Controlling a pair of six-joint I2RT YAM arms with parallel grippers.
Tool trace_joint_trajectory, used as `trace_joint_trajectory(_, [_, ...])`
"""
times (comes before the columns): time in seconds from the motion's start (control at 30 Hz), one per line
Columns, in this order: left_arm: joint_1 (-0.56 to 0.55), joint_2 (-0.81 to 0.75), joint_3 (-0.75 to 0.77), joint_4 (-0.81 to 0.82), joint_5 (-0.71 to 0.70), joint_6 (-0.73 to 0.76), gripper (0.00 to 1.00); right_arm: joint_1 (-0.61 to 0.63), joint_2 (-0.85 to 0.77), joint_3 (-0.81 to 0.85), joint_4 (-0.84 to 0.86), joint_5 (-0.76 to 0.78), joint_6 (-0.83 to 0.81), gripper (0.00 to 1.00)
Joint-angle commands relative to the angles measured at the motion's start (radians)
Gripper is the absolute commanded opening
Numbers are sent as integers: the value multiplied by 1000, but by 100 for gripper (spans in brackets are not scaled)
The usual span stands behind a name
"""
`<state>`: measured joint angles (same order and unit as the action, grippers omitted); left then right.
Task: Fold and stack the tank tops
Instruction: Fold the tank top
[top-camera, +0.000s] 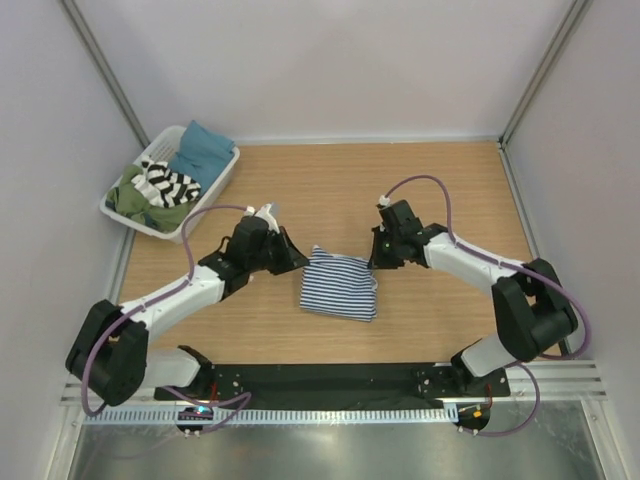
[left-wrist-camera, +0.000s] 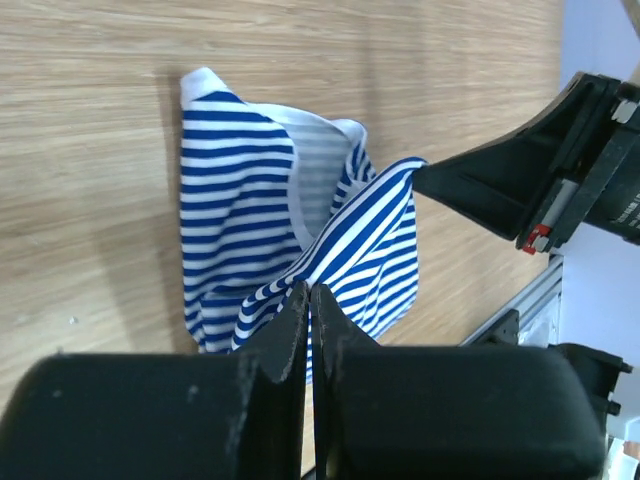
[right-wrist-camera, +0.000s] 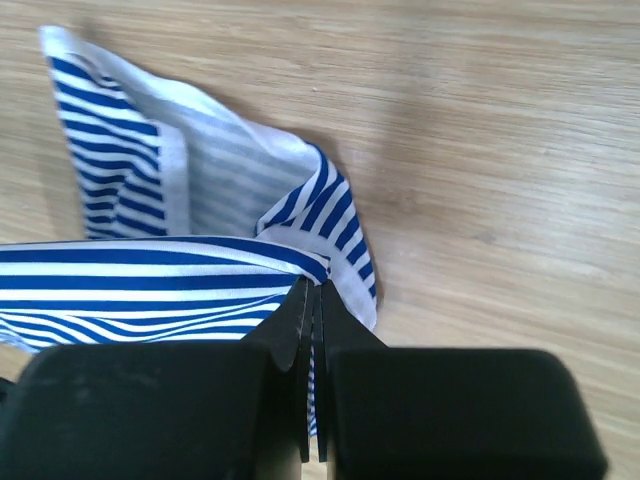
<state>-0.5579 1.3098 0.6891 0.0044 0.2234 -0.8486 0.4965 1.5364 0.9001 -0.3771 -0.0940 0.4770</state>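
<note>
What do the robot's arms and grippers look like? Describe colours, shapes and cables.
The left arm and right arm have white links and bulky black joints, each trailed by a looping purple cable. The left gripper and right gripper are black, with tapering wedge-shaped fingers.

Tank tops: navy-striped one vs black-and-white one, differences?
The navy-striped tank top has thin stripes; the black-and-white tank top has broad ones. The navy one lies part-folded on the table, pinched by the left gripper and right gripper; the other sits crumpled in the basket, untouched. Both are striped.
</note>
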Motion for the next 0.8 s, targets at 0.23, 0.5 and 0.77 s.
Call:
trace_joint_trajectory(0.23, [-82,-195,67,-158,-121,40,0,14,-301,33,-140,86,17,1])
trace_joint_trajectory(0.5, [-112,-187,122,-150,-133,57,0,13,-380,63,-220,160,26,1])
trace_joint_trajectory(0.77, [-174,-262,155,-162,-159,60,0,13,-414,57,-221,171,26,1])
